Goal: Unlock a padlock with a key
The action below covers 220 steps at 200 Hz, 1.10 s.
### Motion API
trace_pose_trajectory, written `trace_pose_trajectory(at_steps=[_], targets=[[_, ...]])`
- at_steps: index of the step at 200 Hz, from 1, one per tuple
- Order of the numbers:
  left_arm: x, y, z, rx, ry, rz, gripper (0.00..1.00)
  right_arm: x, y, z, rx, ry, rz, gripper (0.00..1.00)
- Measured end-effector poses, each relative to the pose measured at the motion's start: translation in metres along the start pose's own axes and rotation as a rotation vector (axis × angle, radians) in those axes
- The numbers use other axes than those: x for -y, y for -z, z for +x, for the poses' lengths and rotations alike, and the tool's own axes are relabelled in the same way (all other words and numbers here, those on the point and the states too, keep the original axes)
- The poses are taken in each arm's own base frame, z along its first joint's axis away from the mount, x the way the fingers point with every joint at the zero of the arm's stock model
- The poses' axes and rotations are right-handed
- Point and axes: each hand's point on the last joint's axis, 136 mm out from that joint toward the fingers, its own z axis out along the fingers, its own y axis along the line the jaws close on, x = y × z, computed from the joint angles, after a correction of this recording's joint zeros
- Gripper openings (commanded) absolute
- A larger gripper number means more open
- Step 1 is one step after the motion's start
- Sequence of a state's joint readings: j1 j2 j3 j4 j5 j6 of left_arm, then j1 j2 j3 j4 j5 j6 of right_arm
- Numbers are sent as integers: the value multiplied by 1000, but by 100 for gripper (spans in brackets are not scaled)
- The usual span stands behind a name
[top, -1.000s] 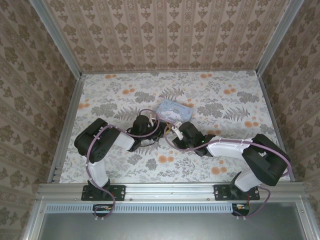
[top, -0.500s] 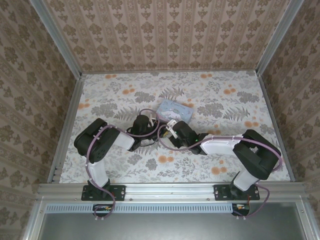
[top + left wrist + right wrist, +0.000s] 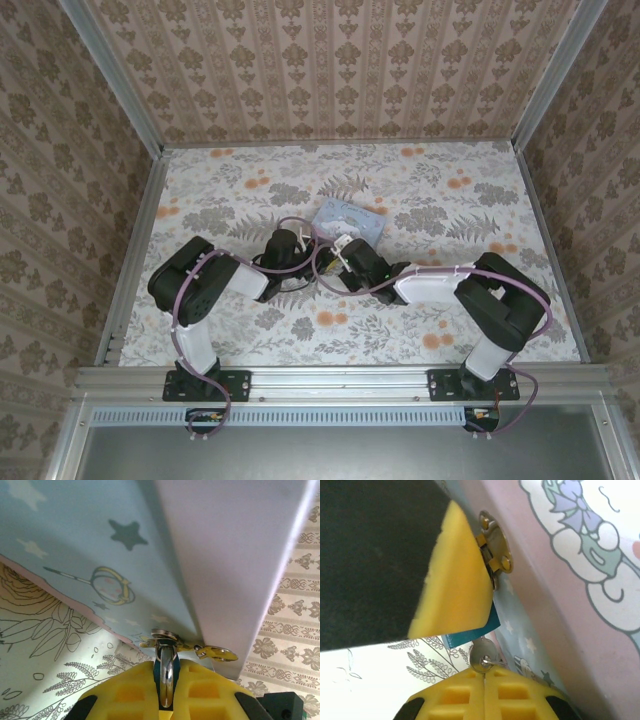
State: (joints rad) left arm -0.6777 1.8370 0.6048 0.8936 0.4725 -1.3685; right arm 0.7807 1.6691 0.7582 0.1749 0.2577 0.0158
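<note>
Right gripper (image 3: pixel 485 676) closed, its yellow ribbed pads (image 3: pixel 452 698) pressed flat together and pinching a small silver metal key (image 3: pixel 481 659) by the round head, which pokes out just past the fingertips. Directly ahead of that, a tiny dark teal-blue metal padlock (image 3: pixel 472 628), body right at the key. Cannot tell if the blade is in the keyhole. The padlock body sits tucked under one yellow pad of the left gripper (image 3: pixel 166 666), which comes in from the opposite side. In the left wrist view that gripper is clamped tight on the padlock. The silver shackle loop (image 3: pixel 167 677) stands upright between its two pads, and the top of the loop meets the brass hasp (image 3: pixel 162 639) just beyond the fingertips. The hasp is fixed to the side of a pale-blue rectangular tin with stars and a white cartoon figure (image 3: pixel 75 540), immediately ahead of both grippers. From the top view the two grippers meet nose to nose at the tin's near edge, out on the floral-patterned table (image 3: pixel 230 190), with the tin on the far side of them
</note>
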Motion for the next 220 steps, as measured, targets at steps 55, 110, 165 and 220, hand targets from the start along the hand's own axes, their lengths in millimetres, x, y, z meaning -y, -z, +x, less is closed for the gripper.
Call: trace_pose_trajectory(at_steps=[55,110,165,220], targets=[[7,2,-6,30,-18,36,0,-3,1,-11,31,-327,-288,0],[10,4,-6,35,-27,54,0,-3,7,-14,42,-512,-436,12],[12,4,-6,34,-26,62,0,-7,19,-20,52,-518,-471,36],[9,5,-5,18,-16,53,0,7,48,-25,97,-465,-408,41]])
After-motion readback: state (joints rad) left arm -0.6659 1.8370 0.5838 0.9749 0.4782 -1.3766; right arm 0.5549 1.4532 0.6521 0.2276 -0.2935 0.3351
